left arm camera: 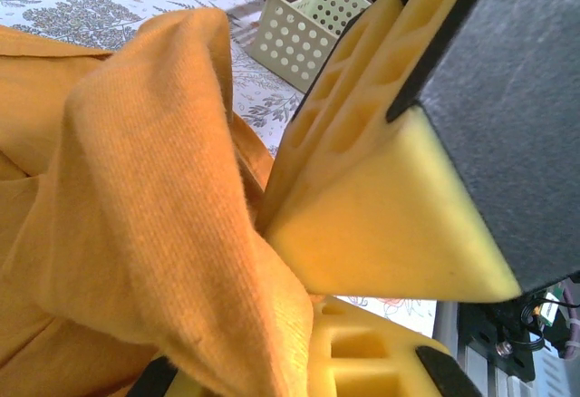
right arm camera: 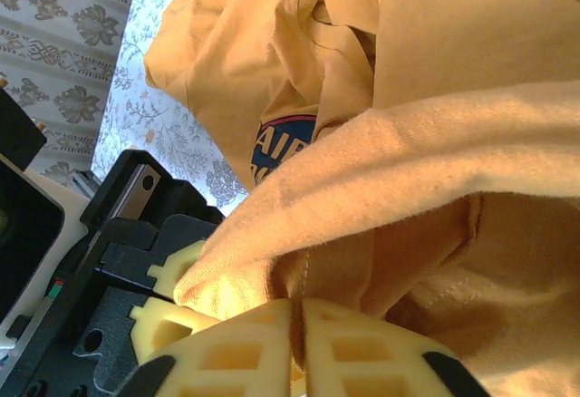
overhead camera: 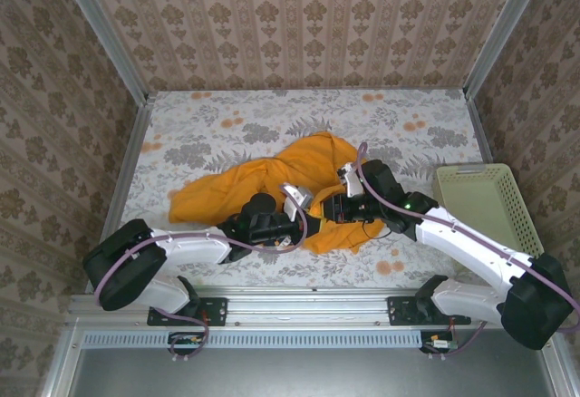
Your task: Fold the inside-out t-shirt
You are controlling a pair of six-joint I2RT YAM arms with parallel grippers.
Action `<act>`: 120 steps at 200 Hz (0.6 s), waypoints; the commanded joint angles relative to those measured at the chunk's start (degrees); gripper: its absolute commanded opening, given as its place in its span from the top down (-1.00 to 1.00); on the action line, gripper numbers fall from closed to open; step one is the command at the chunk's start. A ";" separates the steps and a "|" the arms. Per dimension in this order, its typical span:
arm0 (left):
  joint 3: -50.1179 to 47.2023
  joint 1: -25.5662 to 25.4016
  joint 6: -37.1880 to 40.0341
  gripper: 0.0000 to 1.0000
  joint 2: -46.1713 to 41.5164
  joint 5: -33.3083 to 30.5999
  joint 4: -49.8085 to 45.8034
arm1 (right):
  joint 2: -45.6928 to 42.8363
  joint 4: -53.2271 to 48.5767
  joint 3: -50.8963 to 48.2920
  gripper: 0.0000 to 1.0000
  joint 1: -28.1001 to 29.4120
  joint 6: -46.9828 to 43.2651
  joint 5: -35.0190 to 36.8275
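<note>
**Both Grippers Pinch the Crumpled T-shirt**

The mustard-orange soft cotton t-shirt lies in a messy heap on the flowery table. Both arms reach into its near edge. The left gripper is closed on a thick fold of cloth, and the fold sticks up right in front of its yellow foam fingers. The right gripper is squeezed tight too, with a rolled edge of the t-shirt caught at its very tips. Just past the right jaws, some dark printed lettering peeks out from inside the heap. The two grippers sit almost tip to tip. The pale cream plastic mesh basket stands well away, to the right of the right jaws.

Here is what could go wrong, I think. The right jaws hold only a little bit of cloth — a hard pull could make it slip out. The left jaws may hold several layers at once. Then pulling apart would drag the whole lump along and not spread it flat.
</note>
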 commanded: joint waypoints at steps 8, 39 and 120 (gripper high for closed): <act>-0.48 -0.43 1.49 0.87 -0.16 -0.38 2.58 | -0.04 -1.61 0.00 0.83 0.16 -0.57 0.64; -0.57 -0.48 1.73 0.87 -0.40 -0.45 2.56 | 0.35 -2.31 0.27 0.70 0.16 -0.97 1.42; -0.40 -0.51 2.19 0.87 -0.95 -1.56 0.61 | -0.54 -6.26 2.20 0.99 0.59 -2.85 4.70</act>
